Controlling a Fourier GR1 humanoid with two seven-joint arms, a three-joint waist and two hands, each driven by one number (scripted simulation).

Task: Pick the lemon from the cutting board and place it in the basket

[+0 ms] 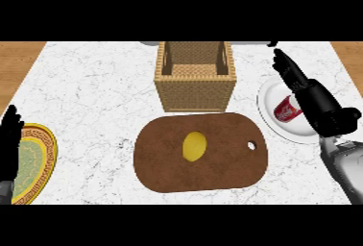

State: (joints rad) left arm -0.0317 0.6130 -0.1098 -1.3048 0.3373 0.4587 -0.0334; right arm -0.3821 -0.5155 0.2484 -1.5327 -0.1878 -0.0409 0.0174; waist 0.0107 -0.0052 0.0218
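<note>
A red cup (286,108) lies on a white plate (273,98); a patterned plate (37,161) sits left.

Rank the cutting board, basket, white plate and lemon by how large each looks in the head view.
1. cutting board, clearly largest.
2. basket.
3. white plate, though the right hand hides part of it, so second and third are unsure.
4. lemon, smallest.
</note>
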